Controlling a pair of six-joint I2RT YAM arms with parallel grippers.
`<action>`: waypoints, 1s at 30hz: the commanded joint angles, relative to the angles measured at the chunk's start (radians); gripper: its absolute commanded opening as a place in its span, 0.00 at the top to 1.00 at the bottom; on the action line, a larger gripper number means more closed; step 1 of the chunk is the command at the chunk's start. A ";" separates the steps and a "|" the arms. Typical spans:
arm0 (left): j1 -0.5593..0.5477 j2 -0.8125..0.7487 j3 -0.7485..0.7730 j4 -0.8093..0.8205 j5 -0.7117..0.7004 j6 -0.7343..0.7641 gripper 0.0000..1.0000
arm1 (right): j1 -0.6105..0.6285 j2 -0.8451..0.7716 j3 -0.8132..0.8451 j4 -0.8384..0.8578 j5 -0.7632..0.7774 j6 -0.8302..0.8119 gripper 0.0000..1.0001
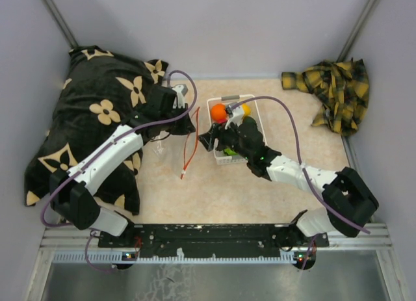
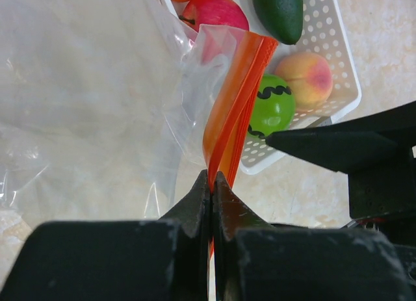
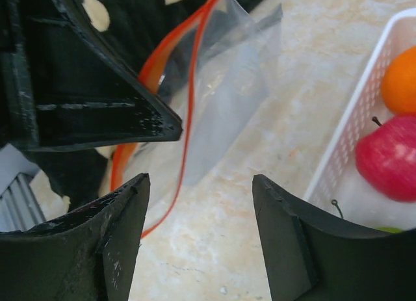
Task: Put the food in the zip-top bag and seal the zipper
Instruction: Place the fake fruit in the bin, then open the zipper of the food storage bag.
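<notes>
The clear zip-top bag (image 2: 84,112) hangs from my left gripper (image 2: 212,177), which is shut on its red-orange zipper (image 2: 234,106). In the top view the zipper (image 1: 190,142) dangles below the left gripper (image 1: 184,119). The food lies in a white basket (image 1: 250,106): orange (image 1: 218,112), red apple (image 2: 214,12), dark green avocado (image 2: 279,12), peach (image 2: 309,77) and small green watermelon (image 2: 273,109). My right gripper (image 3: 198,197) is open and empty, between the bag (image 3: 221,93) and the basket (image 3: 354,132). It also shows in the top view (image 1: 209,137).
A black cloth with beige flowers (image 1: 84,112) covers the table's left side under the left arm. A yellow plaid cloth (image 1: 335,86) lies at the back right corner. Grey walls close in the back and both sides.
</notes>
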 commanded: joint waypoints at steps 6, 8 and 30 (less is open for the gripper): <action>0.002 -0.039 0.013 0.065 0.020 -0.047 1.00 | 0.023 0.090 0.037 0.197 -0.044 0.091 0.46; 0.002 -0.041 0.014 0.069 0.022 -0.047 1.00 | 0.022 0.113 0.051 0.195 -0.043 0.093 0.48; -0.014 -0.038 0.151 -0.184 -0.453 0.233 1.00 | 0.007 0.067 0.178 -0.324 0.293 -0.034 1.00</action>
